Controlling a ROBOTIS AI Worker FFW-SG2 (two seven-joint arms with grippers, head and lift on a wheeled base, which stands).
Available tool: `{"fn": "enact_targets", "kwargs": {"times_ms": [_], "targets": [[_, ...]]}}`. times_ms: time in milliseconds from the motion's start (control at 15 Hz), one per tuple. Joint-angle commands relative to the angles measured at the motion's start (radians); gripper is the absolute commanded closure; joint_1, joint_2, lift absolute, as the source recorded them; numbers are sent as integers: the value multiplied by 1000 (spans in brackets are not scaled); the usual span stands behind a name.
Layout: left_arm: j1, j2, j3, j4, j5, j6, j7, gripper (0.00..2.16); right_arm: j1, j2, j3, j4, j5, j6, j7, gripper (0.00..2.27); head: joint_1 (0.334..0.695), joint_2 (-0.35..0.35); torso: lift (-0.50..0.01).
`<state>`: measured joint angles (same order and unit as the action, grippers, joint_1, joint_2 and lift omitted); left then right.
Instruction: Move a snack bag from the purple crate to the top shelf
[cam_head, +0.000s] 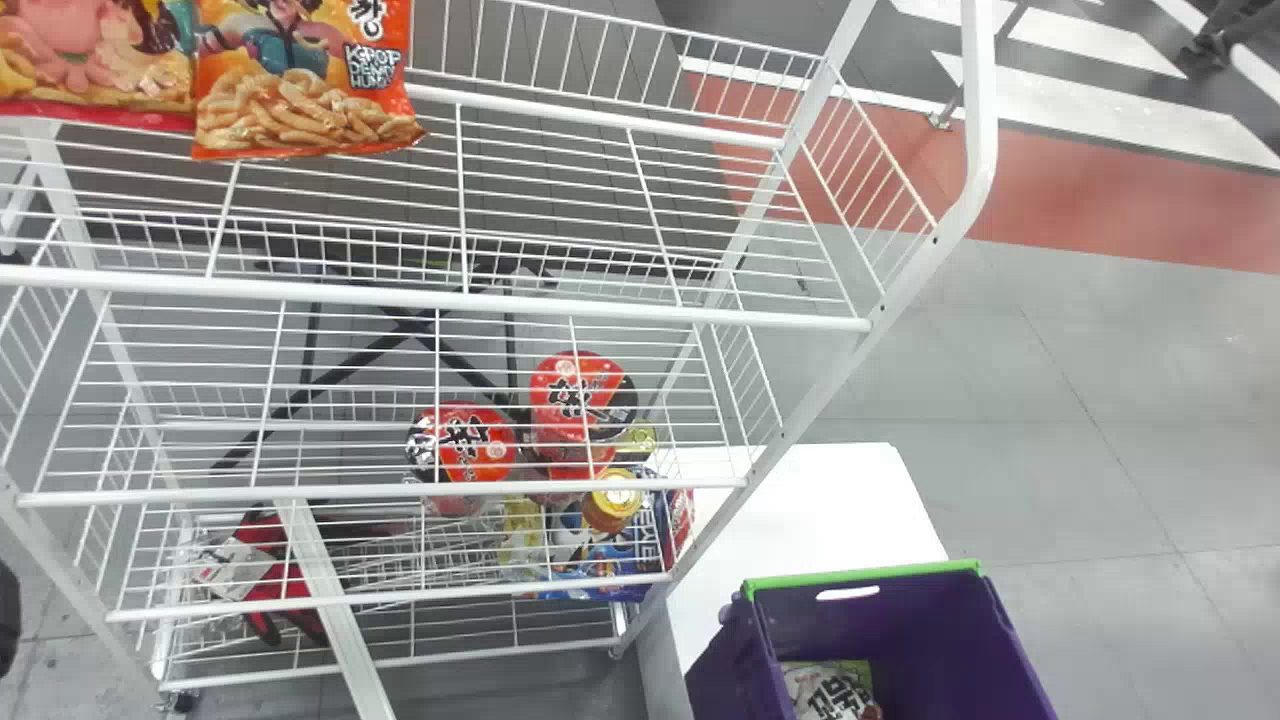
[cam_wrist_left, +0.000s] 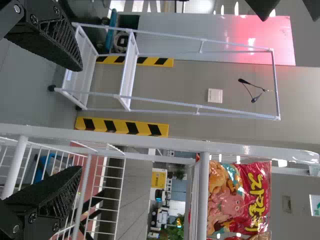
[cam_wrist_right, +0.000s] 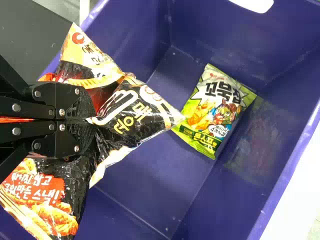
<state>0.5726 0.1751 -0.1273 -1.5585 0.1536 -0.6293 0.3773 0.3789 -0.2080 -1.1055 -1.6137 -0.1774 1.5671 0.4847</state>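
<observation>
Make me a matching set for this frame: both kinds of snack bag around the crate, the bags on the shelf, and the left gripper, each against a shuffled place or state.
1. Left gripper
2. Black-and-orange snack bag
3. Green-and-white snack bag
4. Red and orange snack bags

A. On the top shelf
B. Lying inside the purple crate
C. Open, nothing between its fingers
D. Pinched in the right gripper

Pairs: 1-C, 2-D, 3-B, 4-A
</observation>
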Motion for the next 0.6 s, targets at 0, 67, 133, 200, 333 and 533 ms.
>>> {"fn": "enact_targets", "kwargs": {"times_ms": [0, 67, 133, 200, 333, 533], "targets": [[1, 0, 0, 0, 1, 0, 0, 124, 2, 1, -1, 0, 1, 5, 0, 2256, 695, -350, -168], [1, 0, 0, -2, 1, -3, 0, 124, 2, 1, -1, 0, 1, 5, 0, 2260, 695, -350, -164], [3, 0, 0, -2, 1, -3, 0, 124, 2, 1, -1, 0, 1, 5, 0, 2256, 695, -350, -160], [3, 0, 0, -2, 1, -3, 0, 124, 2, 1, -1, 0, 1, 5, 0, 2256, 695, -350, -156], [3, 0, 0, 0, 1, -6, 0, 124, 3, 1, 1, 0, 1, 5, 0, 2256, 695, -350, -148], [4, 0, 0, 0, 1, -6, 0, 124, 3, 1, 1, 0, 1, 5, 2, 2256, 695, -350, -136]]}}
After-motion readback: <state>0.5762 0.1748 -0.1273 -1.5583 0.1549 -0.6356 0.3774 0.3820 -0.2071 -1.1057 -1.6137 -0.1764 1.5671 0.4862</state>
